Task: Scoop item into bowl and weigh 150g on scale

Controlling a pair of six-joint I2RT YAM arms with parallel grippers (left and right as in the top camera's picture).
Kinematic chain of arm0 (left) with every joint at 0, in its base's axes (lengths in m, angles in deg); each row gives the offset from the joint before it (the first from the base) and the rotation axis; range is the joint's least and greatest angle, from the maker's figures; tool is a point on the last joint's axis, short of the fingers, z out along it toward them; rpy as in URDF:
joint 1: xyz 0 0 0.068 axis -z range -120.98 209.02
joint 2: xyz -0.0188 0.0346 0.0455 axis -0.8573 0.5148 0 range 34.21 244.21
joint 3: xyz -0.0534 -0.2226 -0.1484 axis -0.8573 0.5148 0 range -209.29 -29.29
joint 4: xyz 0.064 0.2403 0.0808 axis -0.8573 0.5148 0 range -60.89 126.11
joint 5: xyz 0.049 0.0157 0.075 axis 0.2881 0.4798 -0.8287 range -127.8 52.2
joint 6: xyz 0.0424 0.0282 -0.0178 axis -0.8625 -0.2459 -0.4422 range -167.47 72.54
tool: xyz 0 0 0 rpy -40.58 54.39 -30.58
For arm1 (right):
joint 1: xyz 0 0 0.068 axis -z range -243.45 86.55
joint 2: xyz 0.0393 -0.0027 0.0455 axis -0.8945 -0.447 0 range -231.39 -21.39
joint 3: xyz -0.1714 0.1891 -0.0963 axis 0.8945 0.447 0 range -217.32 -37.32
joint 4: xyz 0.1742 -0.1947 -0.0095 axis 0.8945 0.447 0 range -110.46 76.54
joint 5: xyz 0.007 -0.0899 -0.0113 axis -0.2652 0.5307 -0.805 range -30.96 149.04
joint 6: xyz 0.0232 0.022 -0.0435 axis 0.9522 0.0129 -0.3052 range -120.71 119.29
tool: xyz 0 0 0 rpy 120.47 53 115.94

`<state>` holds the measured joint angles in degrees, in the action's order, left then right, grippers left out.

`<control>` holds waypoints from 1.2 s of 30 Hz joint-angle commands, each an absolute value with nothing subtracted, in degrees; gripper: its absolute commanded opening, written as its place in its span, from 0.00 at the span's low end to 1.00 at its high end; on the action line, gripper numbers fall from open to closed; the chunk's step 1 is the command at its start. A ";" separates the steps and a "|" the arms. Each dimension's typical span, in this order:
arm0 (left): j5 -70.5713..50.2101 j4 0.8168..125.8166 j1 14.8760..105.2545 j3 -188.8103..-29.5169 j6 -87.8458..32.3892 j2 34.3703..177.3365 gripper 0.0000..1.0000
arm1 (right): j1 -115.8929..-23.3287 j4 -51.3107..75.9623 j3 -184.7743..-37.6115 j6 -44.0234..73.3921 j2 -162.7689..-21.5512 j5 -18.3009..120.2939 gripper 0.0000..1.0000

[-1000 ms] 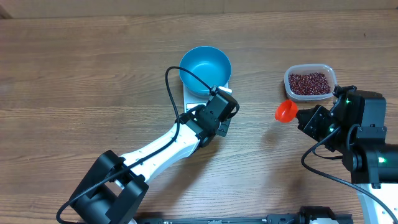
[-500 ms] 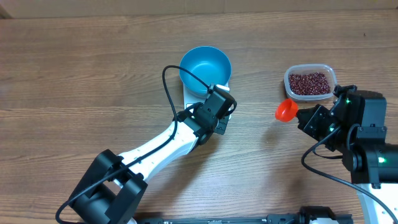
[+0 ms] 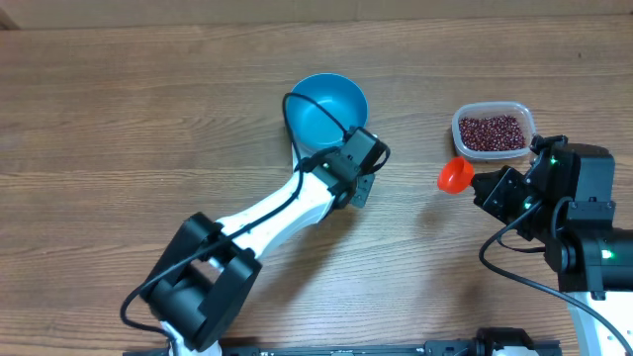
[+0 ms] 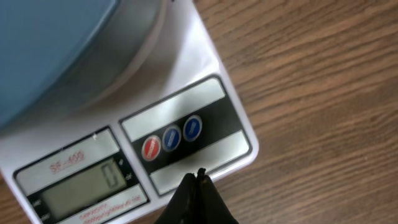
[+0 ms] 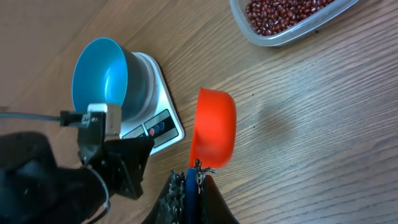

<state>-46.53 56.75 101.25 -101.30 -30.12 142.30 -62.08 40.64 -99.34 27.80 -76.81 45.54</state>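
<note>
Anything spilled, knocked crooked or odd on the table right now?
Nothing stands out. The beans are all in their tub, none on the table. The empty bowl sits upright on the scale, and the right pincer holds the scoop.

blocked: left gripper (image 4: 200, 177) over scale (image 4: 180, 134) front | clear: bowl (image 3: 326, 104) top, apparently

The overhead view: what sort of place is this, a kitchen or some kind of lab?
Most likely a robot lab bench, not a kitchen: a left arm and right arm reach over a wooden table, with a scale, bowl, tub of beans and scoop nearby.
</note>
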 commanded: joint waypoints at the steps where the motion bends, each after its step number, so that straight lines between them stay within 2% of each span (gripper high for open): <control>1: -45.79 56.99 101.15 -103.26 -31.63 143.48 0.04 | -62.32 40.34 -100.78 27.91 -76.76 45.94 0.04; 36: -54.38 59.28 101.04 -103.22 -22.95 144.84 0.04 | -62.32 40.29 -100.78 27.91 -76.76 45.94 0.04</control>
<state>-52.52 59.33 101.23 -101.99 -24.85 143.76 -62.10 40.66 -99.34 27.80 -76.81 45.54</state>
